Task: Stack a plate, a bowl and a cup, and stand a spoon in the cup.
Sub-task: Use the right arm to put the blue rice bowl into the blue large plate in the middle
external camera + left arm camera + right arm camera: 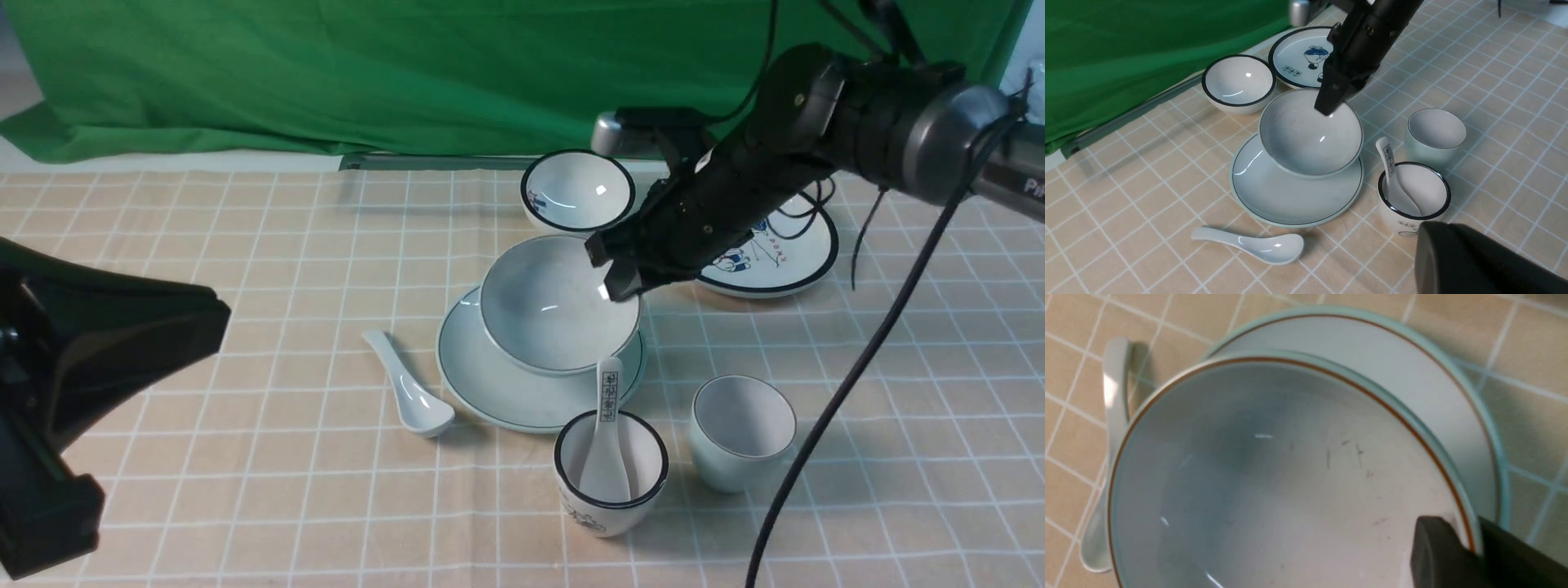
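Note:
The pale bowl (547,310) (1310,134) (1269,477) is over the far right part of the plain plate (490,384) (1274,196) (1412,363). I cannot tell whether it rests on the plate. My right gripper (616,273) (1327,108) (1474,539) is shut on the bowl's rim, one finger inside and one outside. The plain cup (743,429) (1436,130) stands upright to the plate's near right. The plain spoon (412,396) (1257,245) (1114,388) lies on the cloth left of the plate. My left gripper (220,314) (1423,232) hangs shut and empty at the near left.
A black-rimmed cup (611,474) (1412,200) holding a spoon with characters (606,425) stands just in front of the plate. A black-rimmed bowl (578,189) (1239,81) and a cartoon plate (775,253) (1298,57) sit behind. Green cloth (367,73) backs the table.

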